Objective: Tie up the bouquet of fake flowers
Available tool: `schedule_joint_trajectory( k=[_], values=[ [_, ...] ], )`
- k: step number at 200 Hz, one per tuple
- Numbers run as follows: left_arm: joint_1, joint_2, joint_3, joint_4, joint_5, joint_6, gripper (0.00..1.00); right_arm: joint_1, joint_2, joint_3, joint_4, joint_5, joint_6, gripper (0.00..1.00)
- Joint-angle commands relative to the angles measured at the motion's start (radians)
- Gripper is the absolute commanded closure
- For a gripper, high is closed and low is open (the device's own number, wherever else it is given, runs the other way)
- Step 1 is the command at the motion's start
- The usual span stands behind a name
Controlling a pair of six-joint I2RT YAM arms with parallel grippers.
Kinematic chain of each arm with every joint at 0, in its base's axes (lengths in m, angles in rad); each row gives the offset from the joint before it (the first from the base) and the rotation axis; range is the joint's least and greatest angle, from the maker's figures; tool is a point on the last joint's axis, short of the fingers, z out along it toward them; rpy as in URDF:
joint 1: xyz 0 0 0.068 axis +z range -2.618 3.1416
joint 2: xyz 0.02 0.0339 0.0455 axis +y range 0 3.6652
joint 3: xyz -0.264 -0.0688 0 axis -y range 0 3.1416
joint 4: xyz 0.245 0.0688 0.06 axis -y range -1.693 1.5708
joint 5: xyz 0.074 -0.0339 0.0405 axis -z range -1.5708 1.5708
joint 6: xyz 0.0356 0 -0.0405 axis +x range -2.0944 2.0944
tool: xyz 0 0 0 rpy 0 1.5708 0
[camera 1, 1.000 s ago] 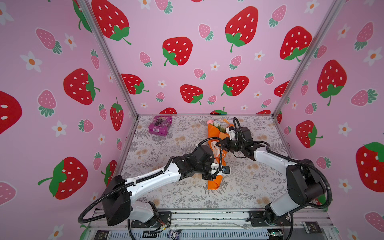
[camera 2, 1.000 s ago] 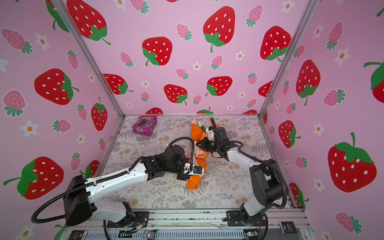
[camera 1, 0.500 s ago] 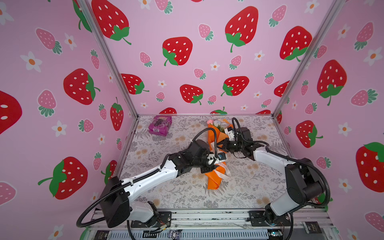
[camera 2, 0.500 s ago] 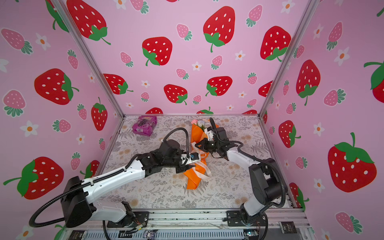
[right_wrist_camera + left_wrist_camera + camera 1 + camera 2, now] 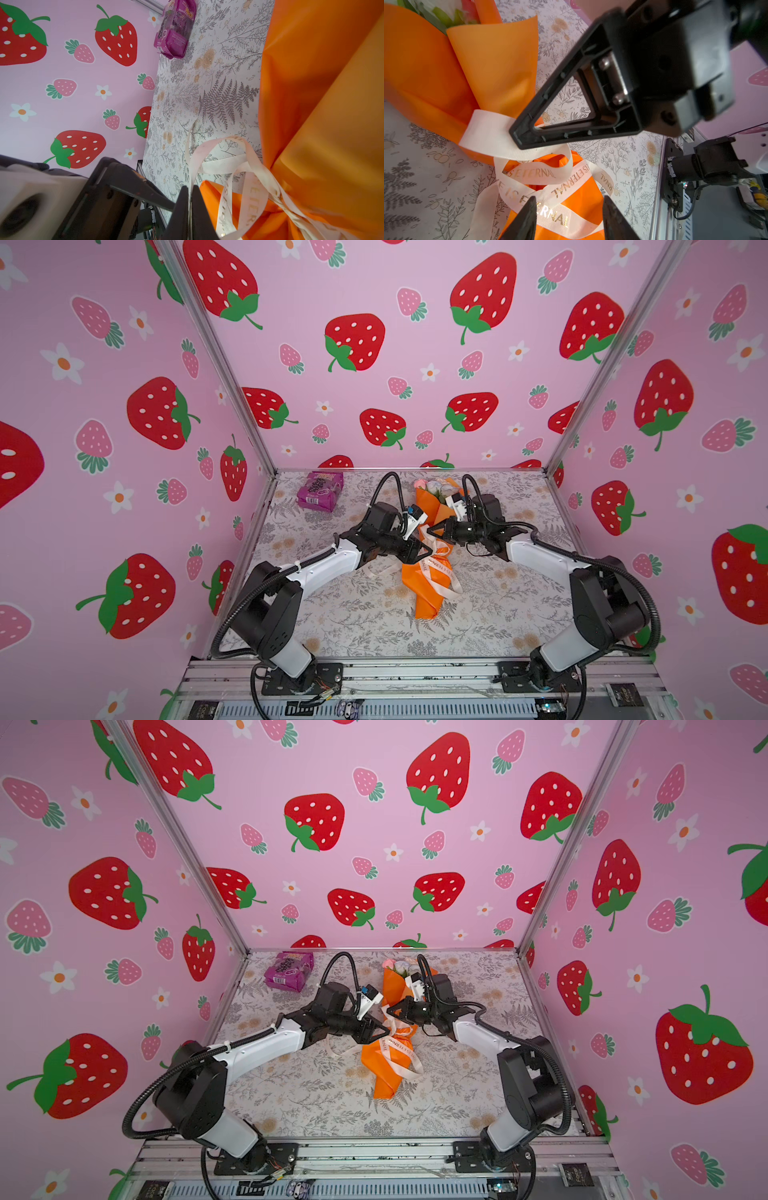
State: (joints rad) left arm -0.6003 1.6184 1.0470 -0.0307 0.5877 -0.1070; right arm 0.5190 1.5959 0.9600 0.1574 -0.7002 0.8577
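Your bouquet of fake flowers lies flat on the surface, around the middle and a little toward the far edge. Its long axis runs from far edge to near edge, with the flower heads pointing at the far edge and the tapered orange tail pointing at the near edge. A cream ribbon with gold lettering circles its waist, and loose loops spill over the orange paper.

Your left arm reaches in low from the near left corner, its forearm stretched toward the bouquet's waist. Your right arm comes from the near right corner with its elbow bent and its wrist turned toward the left edge, so the two tips almost meet at the waist.

The left pincer hangs just over the ribbon loops, jaws partly apart and holding nothing. The right pincer is clamped tight on a strand of the ribbon beside the waist.

A purple snack packet lies well apart by the far left corner.
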Motion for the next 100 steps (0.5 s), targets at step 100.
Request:
schedule_joint_trajectory(
  k=[100],
  values=[
    [-0.061,0.113,0.099,0.151,-0.166,-0.107,0.65,0.013,-0.033,-0.026,0.078,-0.007,0.062,0.86]
  ],
)
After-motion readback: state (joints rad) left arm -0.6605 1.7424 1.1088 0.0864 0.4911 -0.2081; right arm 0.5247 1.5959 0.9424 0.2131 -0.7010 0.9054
